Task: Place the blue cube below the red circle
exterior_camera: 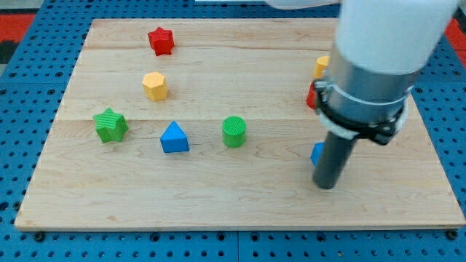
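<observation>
Blue cube (317,153) (mostly hidden) touching my tip (327,185), board's right side

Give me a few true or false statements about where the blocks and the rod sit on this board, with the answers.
1. The red star sits near the view's top left. True.
2. The green cylinder lies left of the blue triangle. False: it lies to its right.
3. My tip rests beside the blue cube, which the rod partly hides. True.
4. The green star lies on the view's right side. False: it lies on the left.
</observation>
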{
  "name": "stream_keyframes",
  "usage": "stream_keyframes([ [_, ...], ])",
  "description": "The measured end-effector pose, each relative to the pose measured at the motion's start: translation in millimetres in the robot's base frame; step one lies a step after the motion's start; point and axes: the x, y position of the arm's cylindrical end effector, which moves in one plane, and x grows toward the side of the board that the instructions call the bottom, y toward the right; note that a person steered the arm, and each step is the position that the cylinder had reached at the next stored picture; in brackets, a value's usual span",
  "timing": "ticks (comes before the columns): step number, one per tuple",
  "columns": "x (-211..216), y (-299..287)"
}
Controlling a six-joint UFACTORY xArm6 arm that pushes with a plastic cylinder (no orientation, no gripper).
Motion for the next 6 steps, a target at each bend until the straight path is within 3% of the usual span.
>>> stream_keyframes([
  [2, -33.2, 5.7],
  [4, -45.9, -68.6],
  [6, -82.2, -25.7],
])
